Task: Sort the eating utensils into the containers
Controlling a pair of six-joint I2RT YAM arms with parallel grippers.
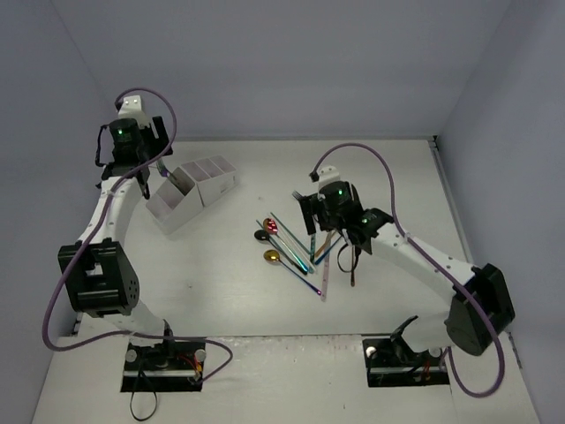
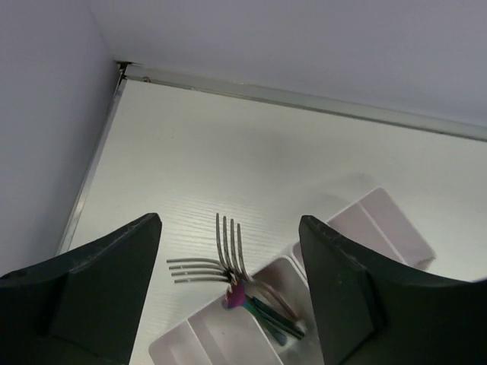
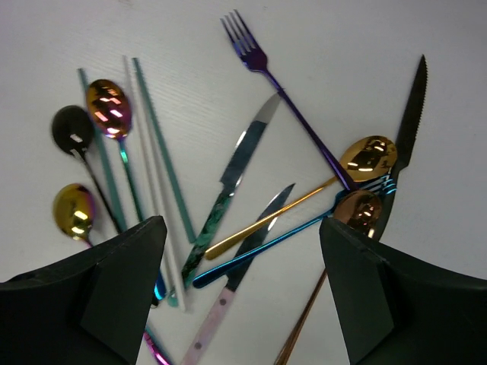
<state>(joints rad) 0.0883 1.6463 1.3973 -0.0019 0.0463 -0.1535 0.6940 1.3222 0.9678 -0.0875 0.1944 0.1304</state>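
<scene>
nearest, right of centre on the table (image 1: 221,283): a loose, crossed heap of eating utensils (image 1: 296,247). poised just over it, the right gripper (image 3: 242,258), spread wide and pinching nothing. under that gripper, from its wrist view: a gold spoon (image 3: 74,209), a black spoon (image 3: 72,129) and a rainbow spoon (image 3: 110,106) on the left, beside thin teal sticks (image 3: 156,129). in the middle, a green-handled knife (image 3: 243,152) and a pink-handled knife (image 3: 274,201) lying slantwise. to the right, a purple fork (image 3: 262,61), a second gold spoon (image 3: 369,156), a copper spoon (image 3: 358,209) and a black knife (image 3: 411,114), handles overlapping. farther back and to the left, well apart from the heap: the white caddy (image 1: 181,215), set at an angle. inside one compartment, two forks (image 2: 228,243), tines sticking out past the rim. farthest, over the caddy, the left gripper (image 2: 230,220), likewise spread, clear of the forks and holding nothing.
</scene>
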